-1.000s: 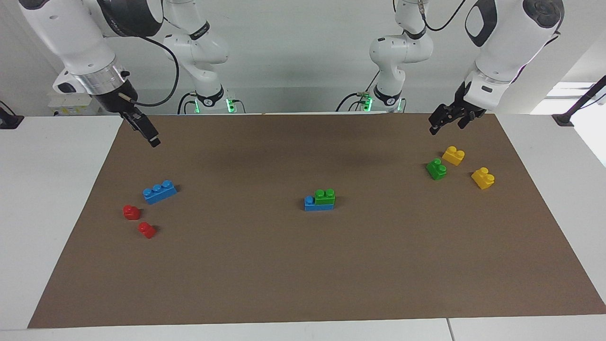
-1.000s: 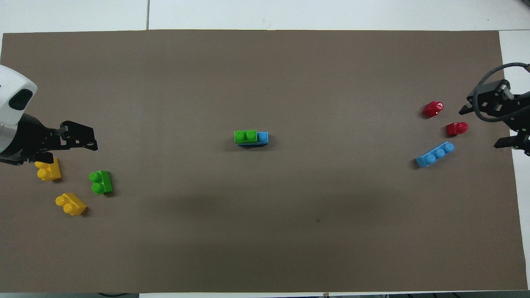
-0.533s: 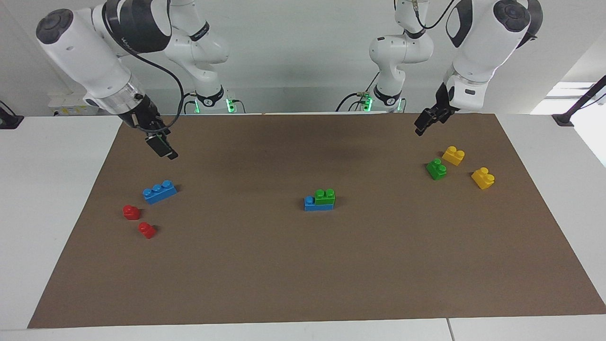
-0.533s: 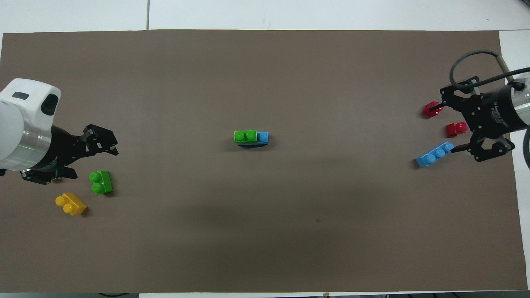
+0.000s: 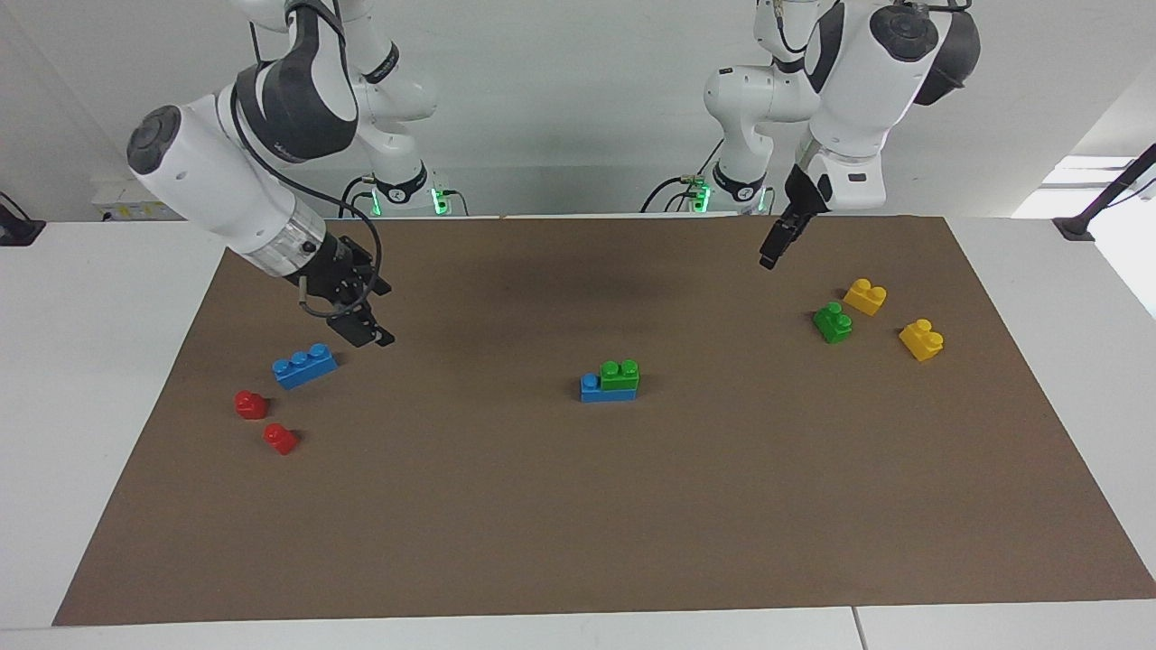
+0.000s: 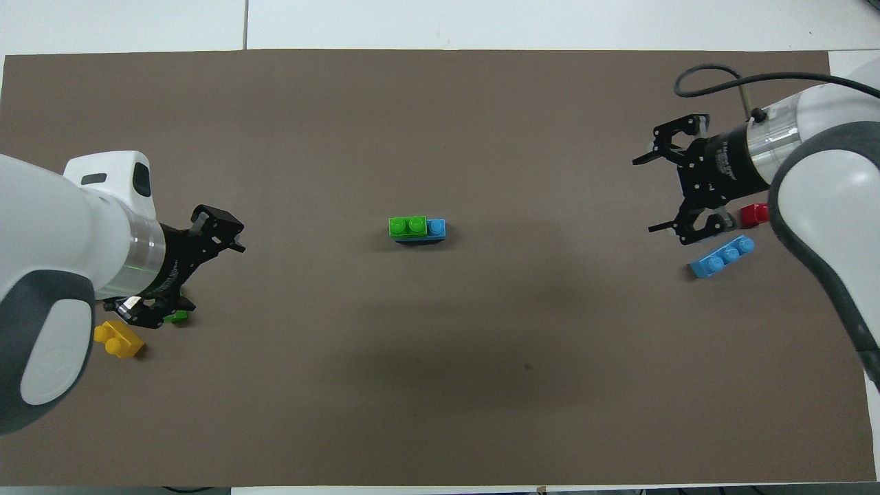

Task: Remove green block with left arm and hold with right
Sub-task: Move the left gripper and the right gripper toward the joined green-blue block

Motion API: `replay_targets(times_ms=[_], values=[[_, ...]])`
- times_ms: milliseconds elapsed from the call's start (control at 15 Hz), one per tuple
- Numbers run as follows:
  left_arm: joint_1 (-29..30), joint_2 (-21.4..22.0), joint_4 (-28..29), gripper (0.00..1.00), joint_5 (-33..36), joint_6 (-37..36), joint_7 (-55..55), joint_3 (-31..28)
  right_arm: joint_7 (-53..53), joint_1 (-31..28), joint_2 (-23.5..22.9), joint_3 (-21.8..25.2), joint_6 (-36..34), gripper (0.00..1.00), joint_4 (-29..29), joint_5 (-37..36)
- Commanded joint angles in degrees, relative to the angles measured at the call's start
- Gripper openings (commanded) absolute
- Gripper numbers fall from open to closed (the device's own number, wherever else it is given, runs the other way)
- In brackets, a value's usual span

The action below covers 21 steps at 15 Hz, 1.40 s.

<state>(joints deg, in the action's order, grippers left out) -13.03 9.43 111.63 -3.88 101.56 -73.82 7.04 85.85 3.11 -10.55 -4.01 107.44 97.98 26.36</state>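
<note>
While the brown paper mat (image 5: 578,506) covers our white table (image 5: 99,361), we see the light-green two-stud brick (image 5: 619,374) atop a blue brick (image 5: 596,390); left gripper (image 6: 218,234) and right gripper (image 6: 660,192) hover spread.

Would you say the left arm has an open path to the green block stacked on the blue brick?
Probably yes: the green block sits exposed atop the blue brick mid-mat, nothing standing between it and the open left gripper.

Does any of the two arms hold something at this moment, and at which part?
Nothing is held. The left end effector and right end effector are both open and empty; the green block sits on the blue brick.
</note>
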Motion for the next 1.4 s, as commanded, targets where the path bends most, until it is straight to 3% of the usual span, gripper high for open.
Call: replay_targets(times_ms=[0,333,733,1133,1333], values=[[-3.9,2.1,4.8,1.0,0.0,5.2,-10.3,-0.8,5.8,2.7,-0.1,-0.1,5.1,0.99,2.7,2.7],[-8.8,-1.1,5.4,1.0,0.0,10.6,-22.5,-0.8,9.3,8.2,-1.0,-0.1,14.5,0.99,7.6,4.7],[-11.3,-8.4,3.3,1.0,0.0,17.3,-33.3,-0.8,11.4,15.3,-1.7,-0.1,24.7,0.99,13.0,6.5],[-12.5,-14.7,-0.3,1.0,-1.5,21.0,-37.8,-0.9,14.0,19.7,-1.2,-0.1,28.2,0.99,16.3,6.5],[-12.5,-17.9,-2.5,1.0,-1.5,22.4,-39.9,-0.9,14.0,21.3,-3.3,-0.1,31.2,0.99,16.3,6.5]])
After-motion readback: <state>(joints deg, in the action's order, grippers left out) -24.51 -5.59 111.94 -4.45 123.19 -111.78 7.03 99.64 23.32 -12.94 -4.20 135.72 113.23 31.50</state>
